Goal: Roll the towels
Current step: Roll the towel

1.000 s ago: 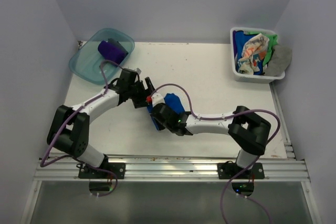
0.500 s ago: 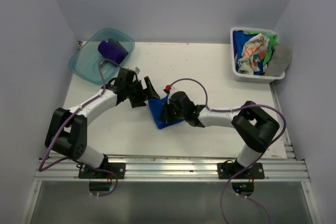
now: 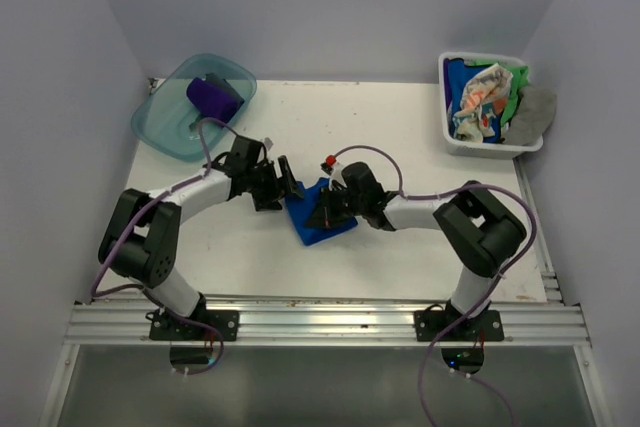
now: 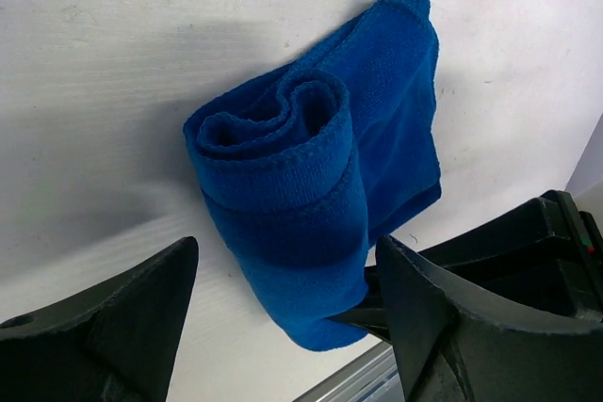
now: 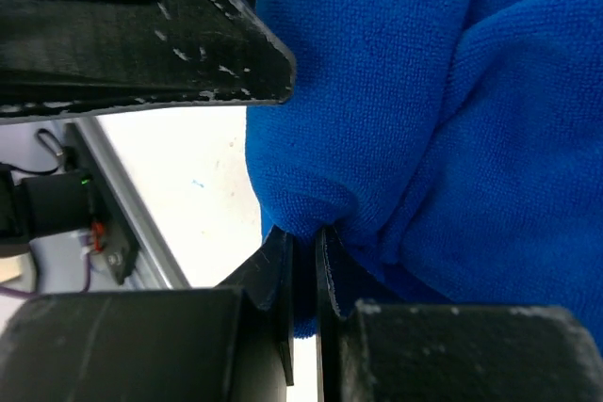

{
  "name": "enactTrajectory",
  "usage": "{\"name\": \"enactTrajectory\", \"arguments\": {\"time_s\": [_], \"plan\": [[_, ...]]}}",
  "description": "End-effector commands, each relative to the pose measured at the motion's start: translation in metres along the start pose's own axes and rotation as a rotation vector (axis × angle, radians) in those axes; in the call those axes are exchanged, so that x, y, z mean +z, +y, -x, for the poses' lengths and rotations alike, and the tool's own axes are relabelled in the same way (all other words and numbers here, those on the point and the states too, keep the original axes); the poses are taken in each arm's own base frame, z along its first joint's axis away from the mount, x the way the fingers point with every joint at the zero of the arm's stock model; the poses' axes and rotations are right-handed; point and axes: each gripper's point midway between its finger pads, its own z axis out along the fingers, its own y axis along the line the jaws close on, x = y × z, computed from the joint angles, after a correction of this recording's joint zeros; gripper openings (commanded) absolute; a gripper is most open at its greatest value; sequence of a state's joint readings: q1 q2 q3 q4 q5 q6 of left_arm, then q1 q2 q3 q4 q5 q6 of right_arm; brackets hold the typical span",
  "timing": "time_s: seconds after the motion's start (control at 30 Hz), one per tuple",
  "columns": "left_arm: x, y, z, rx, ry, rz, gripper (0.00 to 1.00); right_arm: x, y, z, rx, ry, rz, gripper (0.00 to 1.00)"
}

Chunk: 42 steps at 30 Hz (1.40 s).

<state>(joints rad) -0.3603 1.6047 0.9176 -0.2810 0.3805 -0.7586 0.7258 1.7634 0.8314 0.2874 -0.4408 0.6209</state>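
Note:
A royal blue towel (image 3: 320,222) lies rolled on the white table, its spiral end (image 4: 273,129) facing the left wrist camera. My left gripper (image 3: 285,190) stands open just left of it, its fingers either side of the roll's near end (image 4: 287,265). From the right, my right gripper (image 3: 324,210) is shut on a fold of the blue towel (image 5: 303,237). A purple towel (image 3: 213,97) lies in the teal tub. More towels fill the white basket: a cream patterned one (image 3: 480,97), a green one (image 3: 516,85) and a grey one (image 3: 536,113).
The translucent teal tub (image 3: 150,127) sits tilted at the table's back left corner. The white basket (image 3: 442,97) stands at the back right. A metal rail (image 3: 330,312) runs along the near edge, and grey walls close in both sides.
The right arm swung from below the blue towel to its right side, and the towel settled on the table as a roll. My left gripper came down a little to the roll's end.

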Motion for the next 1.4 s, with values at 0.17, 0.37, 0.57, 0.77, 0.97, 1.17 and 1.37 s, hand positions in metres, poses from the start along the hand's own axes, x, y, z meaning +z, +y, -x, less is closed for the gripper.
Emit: {"name": "enactTrajectory", "arguments": {"time_s": [0.17,0.37,0.57,0.77,0.97,1.17,1.37], "plan": [[0.02,-0.004,0.005,0.037,0.015,-0.058,0.75,0.002,-0.015,-0.026,0.082,0.104,0.069,0.0],[0.028,-0.001,0.003,0.021,0.028,-0.05,0.55,-0.011,-0.029,-0.016,0.02,0.092,-0.074,0.12],[0.023,-0.002,0.004,-0.007,0.016,-0.035,0.43,-0.045,-0.035,0.01,-0.09,0.02,-0.279,0.62],[0.015,-0.002,0.001,-0.033,0.008,-0.027,0.42,-0.07,0.0,0.029,-0.334,-0.064,-0.478,0.66],[0.012,-0.002,-0.002,-0.05,-0.003,-0.012,0.42,-0.059,0.037,0.029,-0.621,-0.122,-0.648,0.69],[0.011,-0.001,-0.002,-0.057,-0.005,-0.003,0.42,-0.031,0.044,0.02,-0.81,-0.102,-0.782,0.69],[0.012,0.0,-0.003,-0.059,0.0,0.001,0.42,-0.012,0.022,0.008,-0.873,-0.078,-0.874,0.64]]}}
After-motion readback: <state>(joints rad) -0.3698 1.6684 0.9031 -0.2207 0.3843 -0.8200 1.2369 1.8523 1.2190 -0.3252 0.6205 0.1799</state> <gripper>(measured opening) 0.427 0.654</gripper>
